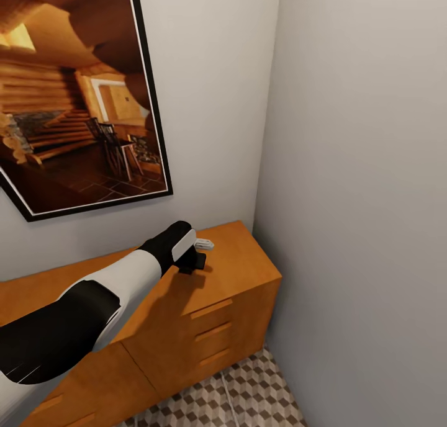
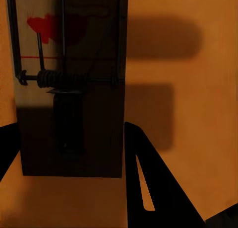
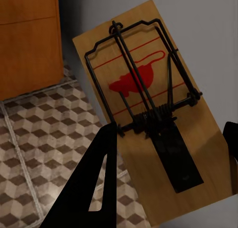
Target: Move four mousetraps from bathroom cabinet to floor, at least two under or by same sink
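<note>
Meanwhile the left pincer [image 2: 72, 153] sits low over a mousetrap [image 2: 69, 84] lying flat on the cabinet [image 1: 242, 259] top, fingers closed on its two sides, gripping it; the right pincer [image 3: 168, 158] grips another mousetrap [image 3: 148, 114] above the bathroom floor [image 3: 44, 153]

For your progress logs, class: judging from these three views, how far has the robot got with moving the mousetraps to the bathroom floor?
Done: no trap shows on the tiled floor yet. In hand: the right gripper holds one mousetrap above the tiles, while the left gripper straddles another trap lying on the cabinet top, jaws already closed on its edges. Left: set both down by the sink, and move the other two.
</note>
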Motion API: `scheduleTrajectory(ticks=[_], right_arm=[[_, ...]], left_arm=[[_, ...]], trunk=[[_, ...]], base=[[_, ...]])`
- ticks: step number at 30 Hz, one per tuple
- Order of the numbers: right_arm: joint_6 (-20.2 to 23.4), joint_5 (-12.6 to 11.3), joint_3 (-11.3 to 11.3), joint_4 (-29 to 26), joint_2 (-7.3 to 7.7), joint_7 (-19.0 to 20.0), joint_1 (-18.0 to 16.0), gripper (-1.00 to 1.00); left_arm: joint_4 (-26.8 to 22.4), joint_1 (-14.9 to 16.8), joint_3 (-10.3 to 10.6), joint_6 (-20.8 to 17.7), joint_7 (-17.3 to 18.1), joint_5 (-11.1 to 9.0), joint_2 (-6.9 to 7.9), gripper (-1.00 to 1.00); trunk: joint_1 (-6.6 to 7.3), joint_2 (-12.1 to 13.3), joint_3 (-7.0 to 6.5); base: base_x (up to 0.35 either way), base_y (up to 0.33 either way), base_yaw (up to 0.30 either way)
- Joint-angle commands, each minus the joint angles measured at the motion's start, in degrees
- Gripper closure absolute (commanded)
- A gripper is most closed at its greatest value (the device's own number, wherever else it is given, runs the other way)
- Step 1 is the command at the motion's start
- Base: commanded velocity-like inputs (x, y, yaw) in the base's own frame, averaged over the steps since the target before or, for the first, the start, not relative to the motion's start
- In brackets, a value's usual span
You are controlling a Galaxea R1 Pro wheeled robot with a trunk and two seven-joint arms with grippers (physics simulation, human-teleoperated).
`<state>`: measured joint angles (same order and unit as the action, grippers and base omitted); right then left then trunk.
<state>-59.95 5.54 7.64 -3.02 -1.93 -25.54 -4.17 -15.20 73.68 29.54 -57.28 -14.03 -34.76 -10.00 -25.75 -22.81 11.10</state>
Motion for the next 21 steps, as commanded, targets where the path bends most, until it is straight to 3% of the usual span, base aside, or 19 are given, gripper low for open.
scheduleTrajectory(ticks=[1,11,21], right_arm=[[-0.05,0.52,0.05,0.04,0.00,-0.57,-0.04,1.00],[-0.05,0.52,0.01,0.04,0.00,-0.57,-0.04,1.00],[-0.05,0.52,0.01,0.04,0.00,-0.57,-0.04,1.00]], left_arm=[[-0.01,0.06,0.26,-0.14,-0.38,-0.49,0.00,1.00],[-0.01,0.06,0.26,-0.12,-0.38,-0.49,0.00,1.00],[-0.01,0.06,0.26,-0.14,-0.38,-0.48,0.00,1.00]], trunk=[[-0.03,-0.11,0.10],[-0.03,-0.11,0.08],[-0.03,-0.11,0.08]], base=[[0.000,0.000,0.000],[-0.020,0.000,0.000],[-0.253,0.000,0.000]])
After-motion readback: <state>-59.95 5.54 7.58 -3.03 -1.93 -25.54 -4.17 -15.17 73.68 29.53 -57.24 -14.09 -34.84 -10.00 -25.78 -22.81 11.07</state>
